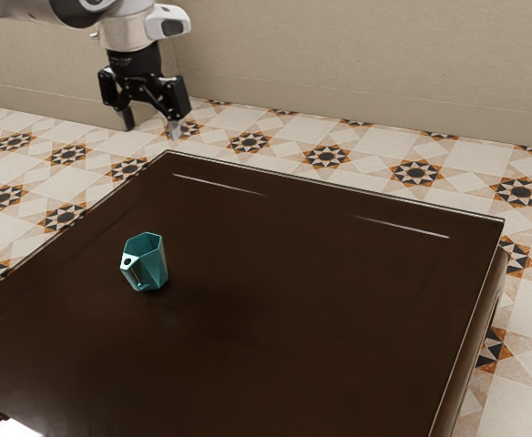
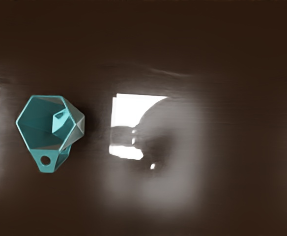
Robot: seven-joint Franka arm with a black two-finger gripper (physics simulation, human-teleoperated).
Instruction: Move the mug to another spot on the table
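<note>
Teal and faceted, the mug (image 1: pixel 145 261) stands upright on the dark brown table (image 1: pixel 339 300), mouth up, in the half of the top toward the exterior view's left. Its small handle tab (image 1: pixel 130 264), pierced by a round hole, sticks out at about 8 o'clock from the cup body in that view.

The black gripper (image 1: pixel 149 123) hangs high over the table's far edge with its fingers spread and nothing between them. From it, the mug lies at roughly 6 o'clock in the exterior view, well apart and lower down. I judge the coming move to be a reach out over the table and a descent toward the rim.

Seen from the hand's camera, the mug (image 2: pixel 47 130) shows its open mouth, so its long axis runs near vertical; a pale reflection (image 2: pixel 133 118) sits just beside it on the glossy top.

No brand, label or writing can be read on anything.
</note>
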